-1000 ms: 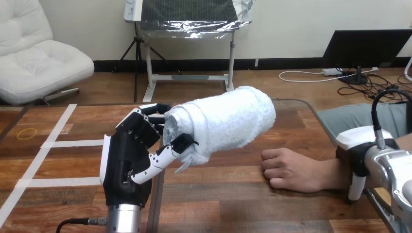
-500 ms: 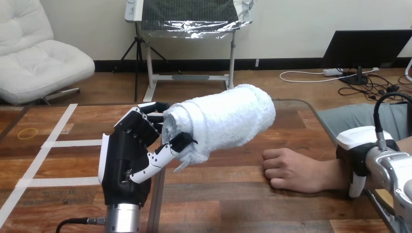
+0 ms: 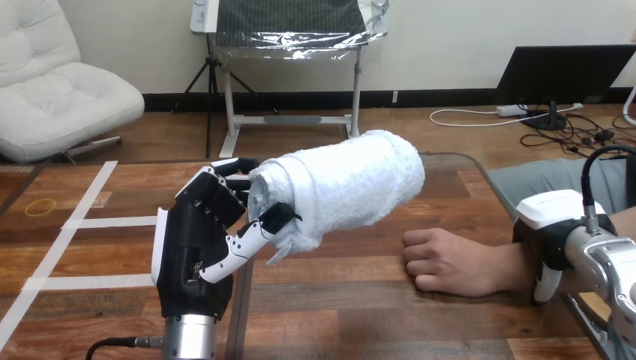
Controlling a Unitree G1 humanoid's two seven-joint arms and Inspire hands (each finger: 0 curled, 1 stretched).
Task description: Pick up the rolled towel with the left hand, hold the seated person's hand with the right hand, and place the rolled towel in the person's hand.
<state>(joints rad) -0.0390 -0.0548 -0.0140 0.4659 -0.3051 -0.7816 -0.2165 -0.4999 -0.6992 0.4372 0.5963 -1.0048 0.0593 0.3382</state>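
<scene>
The robot's left hand (image 3: 196, 251), at the near left of the wooden table (image 3: 390, 319), holds the rolled towel (image 3: 345, 184) raised above the tabletop, its thumb and fingers (image 3: 225, 180) curled round the roll's left end. The white towel lies roughly level, angled slightly up toward the far right, and its free end points toward the seated person's side of the table. A loose flap of cloth hangs from the roll beside the thumb.

The person's hand (image 3: 442, 261) rests on the table at the near right. It is closed in a loose fist with the knuckles turned left. It lies lower in the view than the towel's free end, just to its right, and apart from it.

The robot's right hand (image 3: 553, 236) sits at the scene's right edge, against the person's wrist. Whether it actually grips the wrist cannot be told from this angle, as the contact side is hidden.

Strips of white tape (image 3: 112, 222) mark the table at the far left.
</scene>
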